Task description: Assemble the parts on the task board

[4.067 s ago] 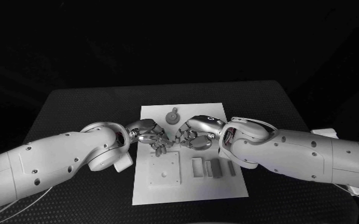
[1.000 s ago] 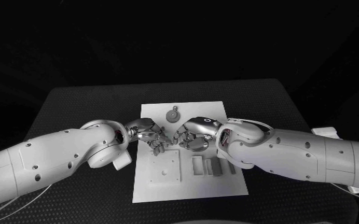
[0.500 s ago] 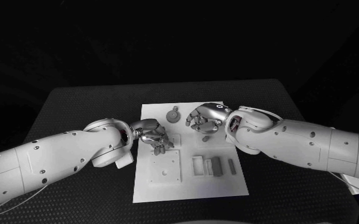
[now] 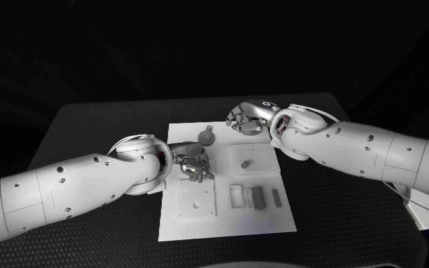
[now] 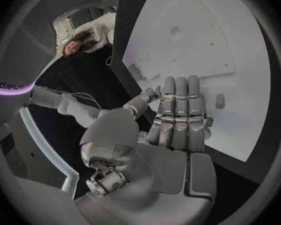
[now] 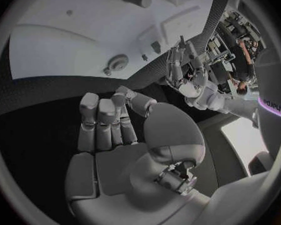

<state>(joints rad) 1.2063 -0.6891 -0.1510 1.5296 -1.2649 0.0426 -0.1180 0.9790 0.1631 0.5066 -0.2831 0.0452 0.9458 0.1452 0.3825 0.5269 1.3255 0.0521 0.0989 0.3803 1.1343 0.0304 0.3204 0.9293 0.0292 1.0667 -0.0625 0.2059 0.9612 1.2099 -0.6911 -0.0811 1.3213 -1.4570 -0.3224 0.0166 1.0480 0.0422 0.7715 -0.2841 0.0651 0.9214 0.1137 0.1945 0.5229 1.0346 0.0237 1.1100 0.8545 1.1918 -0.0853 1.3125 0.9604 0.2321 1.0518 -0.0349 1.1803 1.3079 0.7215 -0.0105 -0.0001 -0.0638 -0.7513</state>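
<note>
White task board [image 4: 224,218] lies mid-table with small grey parts [image 4: 257,197] near its front edge; the left hand [image 4: 191,164], fingers straight and empty, hovers well above a square plate, away from them, while the right hand [image 4: 249,119] waits curled, holding nothing.

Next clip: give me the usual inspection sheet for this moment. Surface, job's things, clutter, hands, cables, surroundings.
Surface: black table, matte, textured.
Job's things: white task board in the middle; a round part at its far end; a small peg on a raised square; long grey parts in a row at the near right; a square plate at the near left.
Clutter: nothing seen.
Hands: left hand over the board's left edge, fingers together, nothing seen in it; right hand raised at the far right corner, fingers curled, holding nothing.
Cables: thin pale cable by the right arm.
Surroundings: dark.
</note>
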